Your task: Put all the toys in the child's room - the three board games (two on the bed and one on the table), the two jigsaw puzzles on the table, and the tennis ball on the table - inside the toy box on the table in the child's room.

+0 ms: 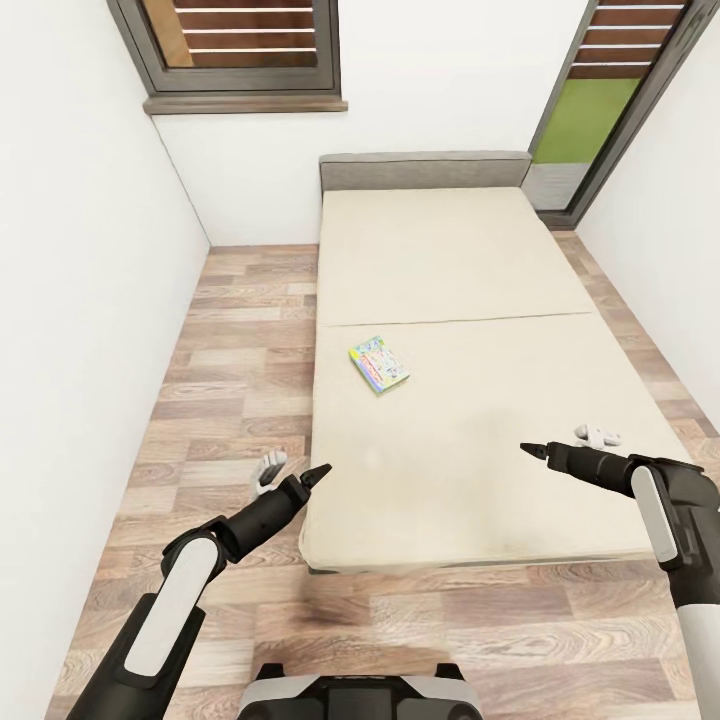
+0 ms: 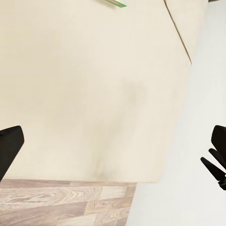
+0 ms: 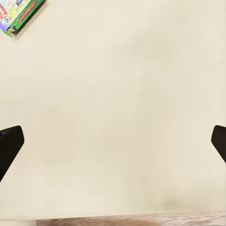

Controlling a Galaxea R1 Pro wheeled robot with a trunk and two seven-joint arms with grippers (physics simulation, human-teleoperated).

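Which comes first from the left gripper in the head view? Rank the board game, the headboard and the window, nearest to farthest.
1. Board game: on the mattress, ahead of the left gripper and slightly to its right.
2. Headboard: at the bed's far end, well beyond the game.
3. Window: on the back wall, above and behind the headboard, farthest.

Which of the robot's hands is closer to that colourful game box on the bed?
Left. The left gripper hovers at the bed's near corner, below the game box; the right gripper is farther off.
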